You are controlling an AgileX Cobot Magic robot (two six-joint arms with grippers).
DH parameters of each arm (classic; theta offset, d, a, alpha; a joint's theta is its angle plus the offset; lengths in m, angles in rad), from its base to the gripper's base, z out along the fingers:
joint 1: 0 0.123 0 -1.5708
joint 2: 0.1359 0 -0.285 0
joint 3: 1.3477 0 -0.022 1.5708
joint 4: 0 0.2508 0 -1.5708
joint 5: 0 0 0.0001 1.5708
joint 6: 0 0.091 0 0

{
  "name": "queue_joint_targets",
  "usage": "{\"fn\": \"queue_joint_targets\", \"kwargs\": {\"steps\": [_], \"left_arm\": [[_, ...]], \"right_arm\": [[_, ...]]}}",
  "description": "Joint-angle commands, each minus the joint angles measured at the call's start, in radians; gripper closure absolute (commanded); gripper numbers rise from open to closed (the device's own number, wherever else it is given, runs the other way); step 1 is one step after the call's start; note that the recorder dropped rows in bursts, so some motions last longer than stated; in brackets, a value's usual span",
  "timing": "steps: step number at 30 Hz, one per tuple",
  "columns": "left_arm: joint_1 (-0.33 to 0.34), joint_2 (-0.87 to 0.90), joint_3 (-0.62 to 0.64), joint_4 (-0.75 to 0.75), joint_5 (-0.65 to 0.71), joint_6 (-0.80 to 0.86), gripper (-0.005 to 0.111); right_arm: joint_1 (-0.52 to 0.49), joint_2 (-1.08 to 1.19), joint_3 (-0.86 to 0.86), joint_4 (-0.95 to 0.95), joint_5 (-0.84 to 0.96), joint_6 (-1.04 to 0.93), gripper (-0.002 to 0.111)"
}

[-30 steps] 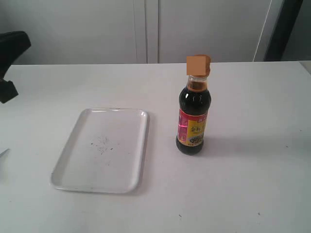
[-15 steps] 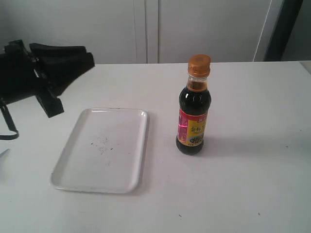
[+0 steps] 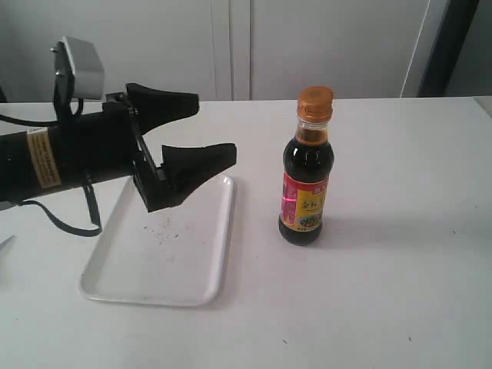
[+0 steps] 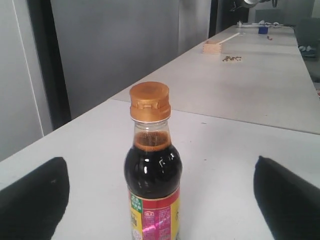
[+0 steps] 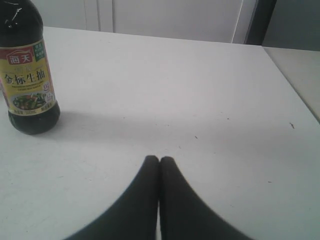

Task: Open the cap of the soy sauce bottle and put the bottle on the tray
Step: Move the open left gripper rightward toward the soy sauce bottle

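We see the soy sauce bottle (image 3: 307, 181) standing on the table (image 3: 400, 231) right of the tray (image 3: 165, 254), cap (image 3: 316, 104) shut, our left claw (image 3: 211, 127) spread wide above the tray, pointing at the bottle, our right claw (image 5: 159, 161) pressed together, holding nothing

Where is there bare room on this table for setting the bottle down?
The flat white rectangular plastic tray is bare on its near half; the open left gripper overhangs its far end. Open white tabletop lies right of the small clear soy sauce bottle and nearer the camera. Nowhere is crowded.
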Motion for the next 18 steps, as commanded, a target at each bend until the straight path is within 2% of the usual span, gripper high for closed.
{"fn": "queue_joint_targets", "kwargs": {"steps": [1,7,18], "left_arm": [[-0.044,0.074,-0.071,-0.007,-0.011,-0.019,0.002],[-0.108,0.177,-0.17,-0.007,-0.011,-0.051,0.002],[-0.144,0.325,-0.291,-0.031,-0.011,-0.065,0.002]], "right_arm": [[-0.003,-0.005,0.005,-0.003,-0.001,0.002,0.108],[-0.003,-0.005,0.005,-0.003,-0.001,0.002,0.108],[-0.003,-0.005,0.005,-0.003,-0.001,0.002,0.108]]}}
